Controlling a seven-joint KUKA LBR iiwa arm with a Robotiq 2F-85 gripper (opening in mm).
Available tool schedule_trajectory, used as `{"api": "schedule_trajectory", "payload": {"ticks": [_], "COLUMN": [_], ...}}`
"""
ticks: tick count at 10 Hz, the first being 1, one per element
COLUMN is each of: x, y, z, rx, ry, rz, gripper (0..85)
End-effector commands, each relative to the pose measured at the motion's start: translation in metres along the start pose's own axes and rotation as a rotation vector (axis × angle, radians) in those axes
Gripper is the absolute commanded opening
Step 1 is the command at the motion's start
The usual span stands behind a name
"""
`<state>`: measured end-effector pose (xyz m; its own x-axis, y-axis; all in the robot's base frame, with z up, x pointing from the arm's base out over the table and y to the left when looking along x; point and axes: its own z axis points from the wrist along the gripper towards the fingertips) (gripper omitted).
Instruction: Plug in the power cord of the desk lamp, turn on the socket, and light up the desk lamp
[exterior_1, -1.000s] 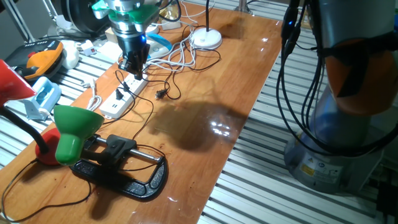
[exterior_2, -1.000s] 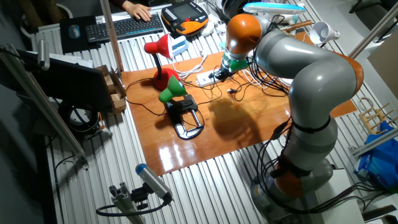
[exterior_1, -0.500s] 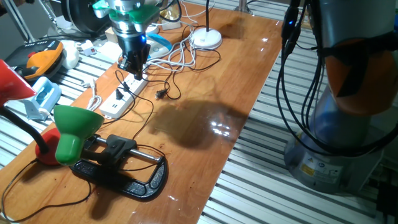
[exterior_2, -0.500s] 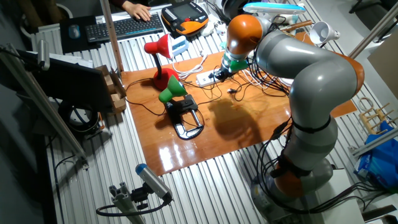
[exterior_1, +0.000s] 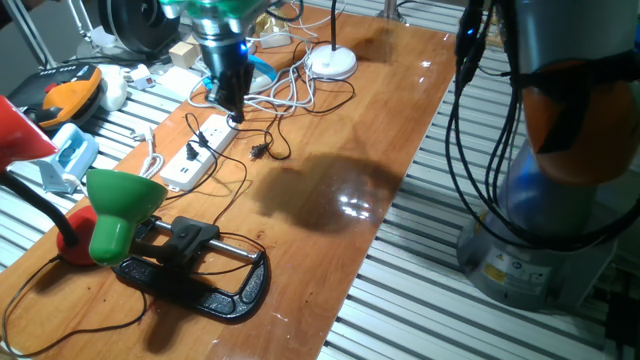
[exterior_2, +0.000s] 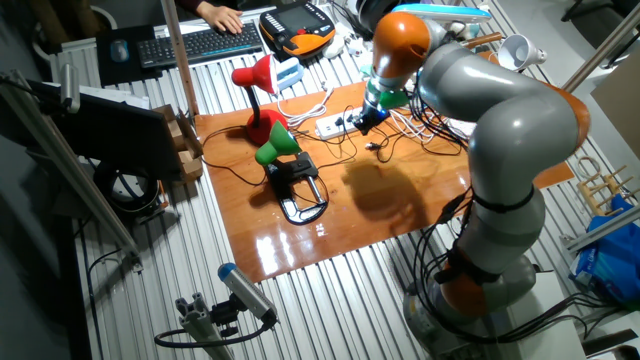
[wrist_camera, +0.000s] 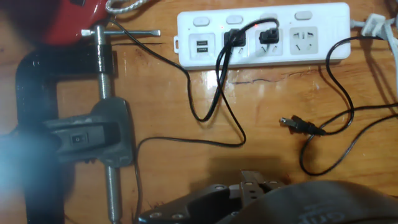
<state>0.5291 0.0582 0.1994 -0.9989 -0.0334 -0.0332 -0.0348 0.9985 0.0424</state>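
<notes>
The socket (exterior_1: 199, 150) (exterior_2: 333, 125) (wrist_camera: 261, 34) is a long white strip lying on the wooden table. Two black plugs (wrist_camera: 231, 37) sit in its outlets, and a third black plug (wrist_camera: 300, 125) (exterior_1: 258, 151) lies loose on the wood beside it. The green desk lamp (exterior_1: 119, 206) (exterior_2: 277, 145) is held at the table's near end by a black clamp (exterior_1: 200, 272) (wrist_camera: 102, 124). My gripper (exterior_1: 229, 101) (exterior_2: 366, 117) (wrist_camera: 252, 182) hangs above the strip's far end, shut, with nothing in it.
A red lamp (exterior_1: 22, 135) (exterior_2: 255, 78) stands at the left edge. A white lamp base (exterior_1: 332, 62) and a tangle of white cables (exterior_1: 290, 92) lie behind the socket. Black cords (wrist_camera: 217, 106) loop over the wood.
My gripper has shifted slightly toward the back right. The socket, plugs and lamps have stayed put.
</notes>
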Motion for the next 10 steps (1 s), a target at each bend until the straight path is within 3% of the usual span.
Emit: {"api": "schedule_trajectory", "payload": {"ticks": [1, 3, 6, 10], "x": [0.006, 0.010, 0.011, 0.012], "y": [0.000, -0.003, -0.013, -0.012], "z": [-0.001, -0.008, -0.017, -0.017], "rx": [0.013, 0.010, 0.005, 0.030], "ry": [-0.019, -0.017, -0.045, -0.074], "rz": [0.001, 0.003, -0.006, 0.012], "gripper": [0.0, 0.0, 0.0, 0.0]}}
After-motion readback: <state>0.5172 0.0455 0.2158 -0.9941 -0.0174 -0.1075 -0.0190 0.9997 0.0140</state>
